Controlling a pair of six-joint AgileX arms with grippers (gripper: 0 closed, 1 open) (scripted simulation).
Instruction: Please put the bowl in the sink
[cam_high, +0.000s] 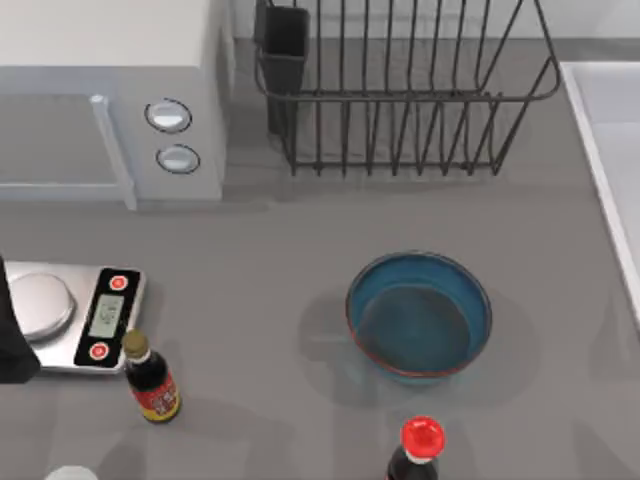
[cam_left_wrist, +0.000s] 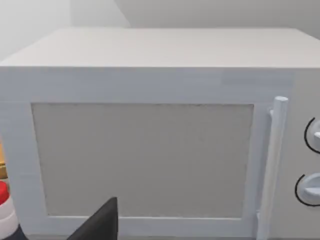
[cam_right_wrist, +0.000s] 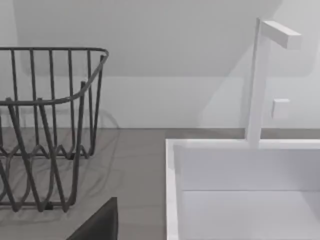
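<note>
You have one bowl (cam_high: 419, 315), upright on the worktop (cam_high: 260, 290), one sink (cam_right_wrist: 240, 195), two bottles (cam_high: 151, 377); whether either pincer is open, I cannot tell.

A grey countertop (cam_high: 260, 260) meets a plain pale wall (cam_right_wrist: 165, 45) behind.

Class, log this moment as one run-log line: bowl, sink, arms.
bowl: upright on table, ungrasped | sink: table's right edge, no bowl seen inside | left arm: left edge, by scale | step: not started
</note>
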